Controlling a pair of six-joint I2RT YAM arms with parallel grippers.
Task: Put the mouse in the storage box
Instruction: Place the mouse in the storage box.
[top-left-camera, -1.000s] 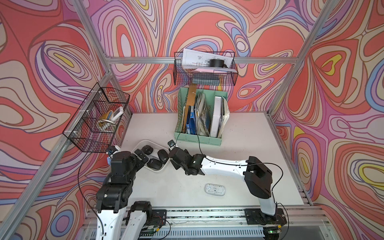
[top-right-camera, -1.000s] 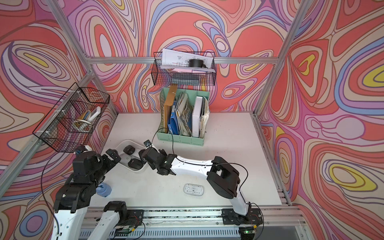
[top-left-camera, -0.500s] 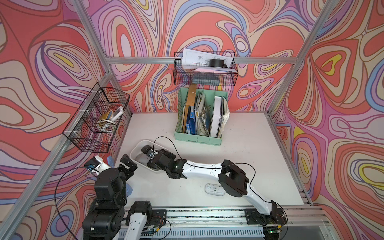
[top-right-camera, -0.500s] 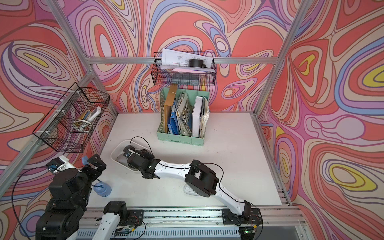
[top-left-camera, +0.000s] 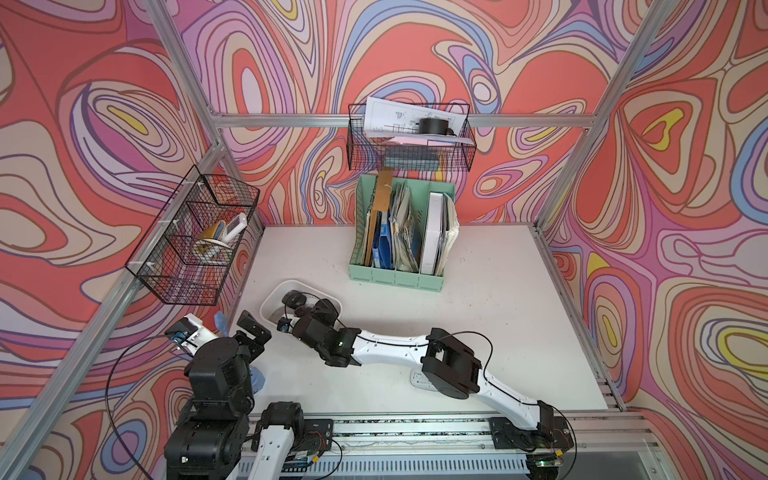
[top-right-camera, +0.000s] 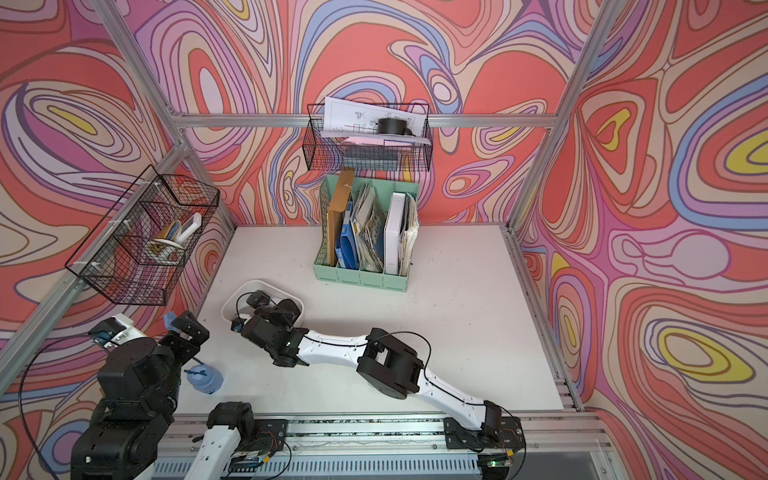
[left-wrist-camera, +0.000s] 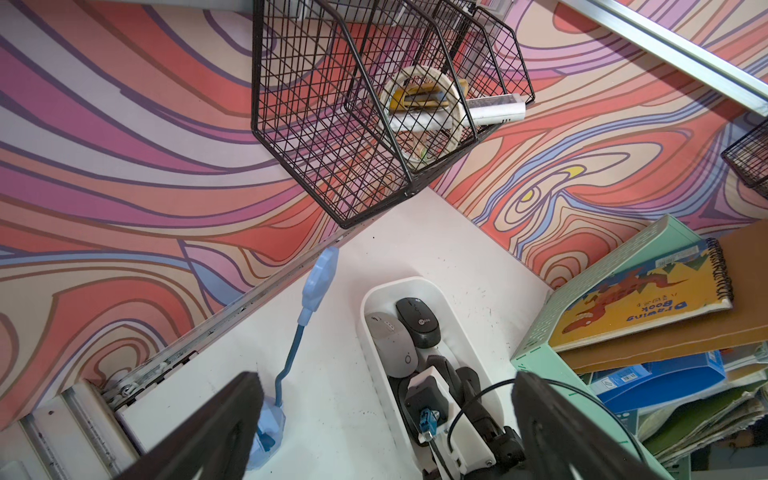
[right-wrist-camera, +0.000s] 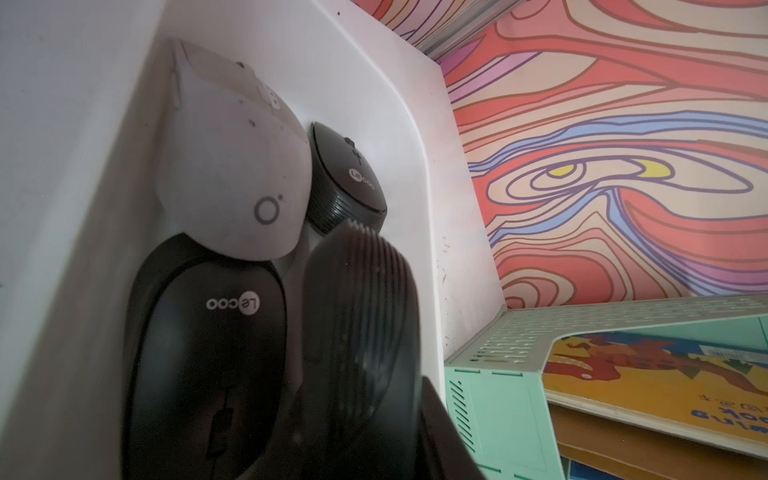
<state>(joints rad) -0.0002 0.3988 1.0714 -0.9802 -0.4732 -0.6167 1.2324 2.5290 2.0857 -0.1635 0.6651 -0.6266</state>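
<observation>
**Change since one second earlier:** the left arm has drawn back from the shallow white plastic storage box (top-left-camera: 270, 300) to the tabletop's front-left corner. The left gripper (top-left-camera: 254, 332) has its jaws released and spread wide. The right arm has stretched out, so the right gripper (top-left-camera: 311, 311) now sits inside the box. Its jaws are clenched on a black ribbed-sided computer mouse (right-wrist-camera: 357, 316), held on edge within the box.

**Beside it:** a flat-lying black mouse (right-wrist-camera: 199, 353), a grey mouse (left-wrist-camera: 390, 349) and a far black mouse (left-wrist-camera: 417, 322).

**Hidden:** the right jaws' tips cannot be made out in either top view, and the right arm half covers a flat white device (top-left-camera: 417, 380).

**Setting:** white tabletop (top-left-camera: 498, 316), swirl-patterned red and purple walls (top-left-camera: 415, 50), mint-green file organizer (top-left-camera: 395, 279), left-wall black wire basket (top-left-camera: 195, 249) and back-wall black wire basket (top-left-camera: 409, 141).
</observation>
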